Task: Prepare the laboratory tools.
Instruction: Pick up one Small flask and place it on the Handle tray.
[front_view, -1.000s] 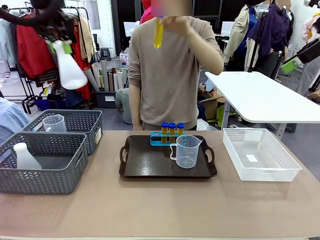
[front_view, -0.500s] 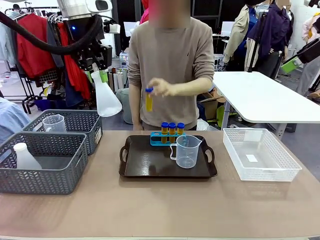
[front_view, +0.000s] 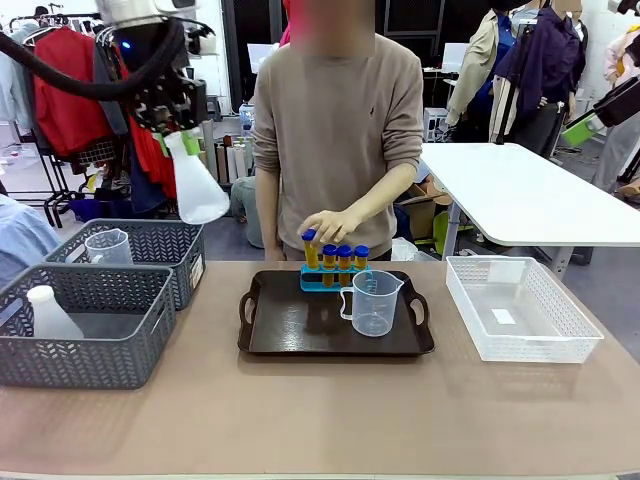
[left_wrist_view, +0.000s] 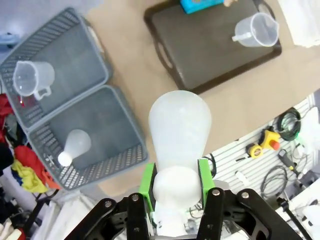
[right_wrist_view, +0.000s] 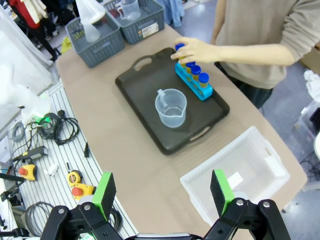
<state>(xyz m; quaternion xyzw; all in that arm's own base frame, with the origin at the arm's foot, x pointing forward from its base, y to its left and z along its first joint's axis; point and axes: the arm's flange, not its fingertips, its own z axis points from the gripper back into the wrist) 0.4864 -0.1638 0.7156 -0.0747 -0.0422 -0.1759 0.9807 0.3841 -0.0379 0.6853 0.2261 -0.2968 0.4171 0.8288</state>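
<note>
High over the table (front_view: 300, 420), left gripper (left_wrist_view: 176, 178) clamps the conical flask (left_wrist_view: 180, 125) neck-first.

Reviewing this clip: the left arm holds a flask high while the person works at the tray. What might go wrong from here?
The left fingers pinch the conical flask by its neck alone, high above the table; a slip would drop it. The person's hand is at the blue rack on the tray, so lowering the flask there now may strike it or the beaker.
</note>
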